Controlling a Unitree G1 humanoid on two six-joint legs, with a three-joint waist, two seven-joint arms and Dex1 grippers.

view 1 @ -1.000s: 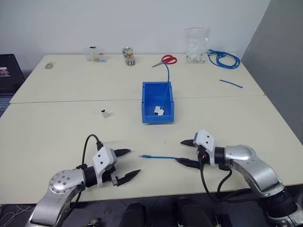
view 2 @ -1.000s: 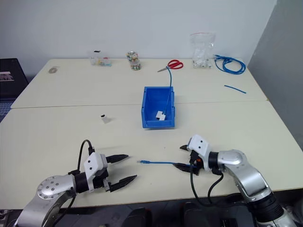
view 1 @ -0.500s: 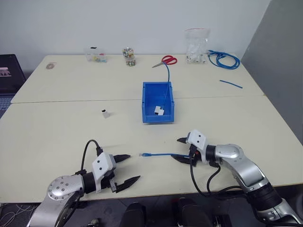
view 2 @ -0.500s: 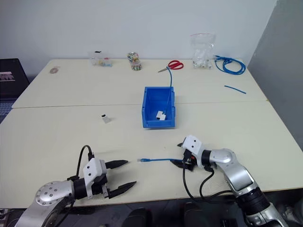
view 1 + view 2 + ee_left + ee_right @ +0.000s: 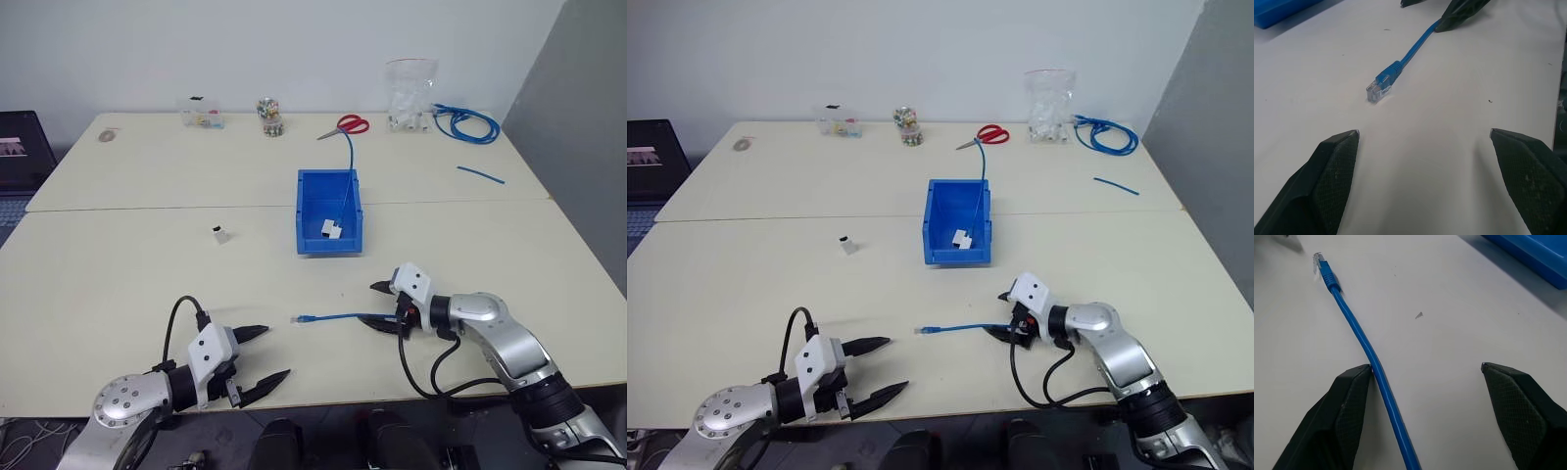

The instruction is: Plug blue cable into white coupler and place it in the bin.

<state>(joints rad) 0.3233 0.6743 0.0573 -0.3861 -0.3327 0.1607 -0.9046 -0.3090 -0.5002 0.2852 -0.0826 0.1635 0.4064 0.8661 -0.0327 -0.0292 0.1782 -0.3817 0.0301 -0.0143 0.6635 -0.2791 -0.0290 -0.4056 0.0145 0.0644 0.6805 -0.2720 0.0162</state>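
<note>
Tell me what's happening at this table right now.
A two-armed robot is working on a blue cable lying flat on the table. Its right gripper is open around the cable, one finger against it, not yet closed. The left gripper hangs open short of the plug end. The white coupler sits untouched farther back. The bin already holds another coupler on a cable.

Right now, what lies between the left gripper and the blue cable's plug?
Only bare table, in the left wrist view: the open left gripper faces the blue cable plug.
</note>
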